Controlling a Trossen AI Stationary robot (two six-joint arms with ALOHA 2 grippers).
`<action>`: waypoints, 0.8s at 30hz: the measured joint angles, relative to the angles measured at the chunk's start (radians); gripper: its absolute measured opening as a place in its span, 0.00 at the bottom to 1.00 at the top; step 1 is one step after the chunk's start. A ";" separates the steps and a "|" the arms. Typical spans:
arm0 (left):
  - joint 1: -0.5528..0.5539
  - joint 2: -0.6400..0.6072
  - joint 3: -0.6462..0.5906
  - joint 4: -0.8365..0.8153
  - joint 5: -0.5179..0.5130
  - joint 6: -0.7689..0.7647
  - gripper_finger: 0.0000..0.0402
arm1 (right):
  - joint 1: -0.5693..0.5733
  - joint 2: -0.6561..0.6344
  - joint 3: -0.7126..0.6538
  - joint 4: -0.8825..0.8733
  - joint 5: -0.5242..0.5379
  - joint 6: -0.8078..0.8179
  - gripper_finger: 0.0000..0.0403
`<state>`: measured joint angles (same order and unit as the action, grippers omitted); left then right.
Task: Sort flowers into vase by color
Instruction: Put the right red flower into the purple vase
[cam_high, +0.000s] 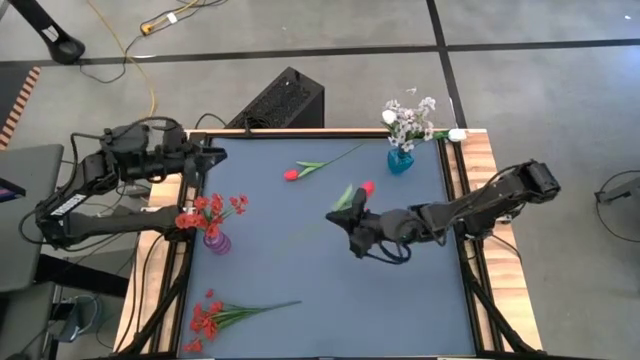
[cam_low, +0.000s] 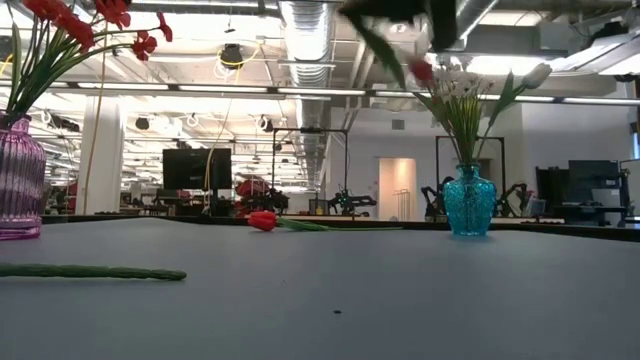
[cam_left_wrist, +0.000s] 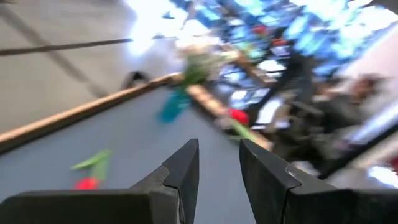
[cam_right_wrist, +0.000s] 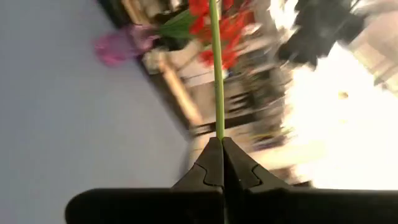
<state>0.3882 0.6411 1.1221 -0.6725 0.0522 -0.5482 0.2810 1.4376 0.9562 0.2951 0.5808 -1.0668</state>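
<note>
Your right hand is pressed together on the thin green stem of a red tulip, lifted above mid-bench; the stem's long axis runs from the bud, on the far side of the hand, down toward the purple vase of red blossoms, which lies well apart on the left side of the bench. The right arm reaches in high from the right edge, forearm roughly level. Your left hand, fingers partly spread and empty, moves high up behind the purple vase at the left edge.
</note>
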 joint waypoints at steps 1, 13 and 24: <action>0.000 0.000 0.000 0.029 0.039 -0.015 0.26 | 0.002 0.001 0.007 0.030 0.004 -0.073 0.04; -0.038 0.078 0.000 0.165 0.231 -0.084 0.26 | -0.005 0.108 0.155 0.120 -0.016 -0.900 0.05; -0.090 0.236 0.000 0.170 0.278 -0.056 0.26 | -0.089 0.313 0.401 0.221 -0.018 -1.189 0.05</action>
<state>0.2983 0.8766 1.1221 -0.5020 0.3300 -0.6044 0.1917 1.7504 1.3573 0.5166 0.5629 -2.2561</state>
